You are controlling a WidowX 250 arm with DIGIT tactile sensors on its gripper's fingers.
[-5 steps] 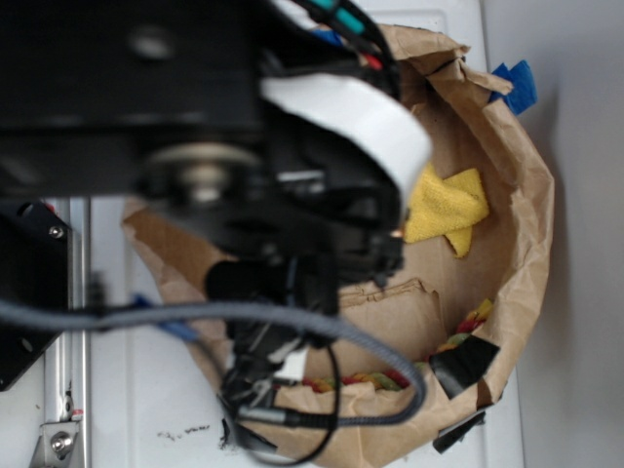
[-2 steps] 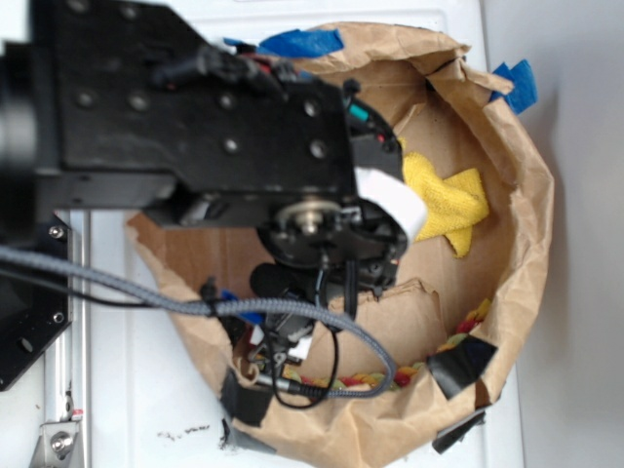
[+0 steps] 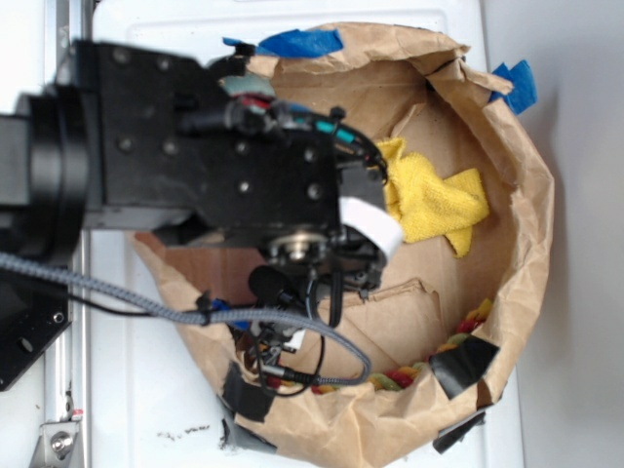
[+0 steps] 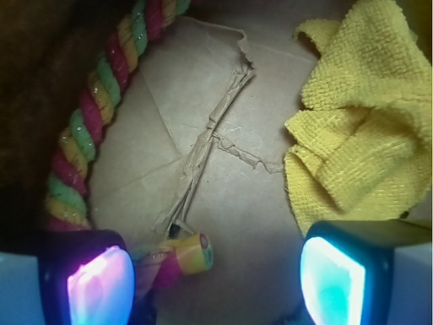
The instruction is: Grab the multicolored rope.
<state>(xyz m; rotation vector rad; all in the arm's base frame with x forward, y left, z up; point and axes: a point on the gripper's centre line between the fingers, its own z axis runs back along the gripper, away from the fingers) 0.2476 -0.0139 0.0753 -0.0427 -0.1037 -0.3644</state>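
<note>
White tabletop carries a rolled-down brown paper bag, and I have the gripper hanging inside it, jaws spread wide with nothing between them. From the wrist view, the multicolored rope curves along the bag's left wall, and a cut end lies on the floor just beside my left fingertip. The exterior view shows only a short stretch of the rope near a patch of black tape on the rim. To take it cleanly, I judge I should shift toward the rope so the strands sit between the pads, then descend before closing. A yellow cloth lies just beside the right fingertip and could get pinched. The bag's torn floor crease and its wall may crowd the left finger.
</note>
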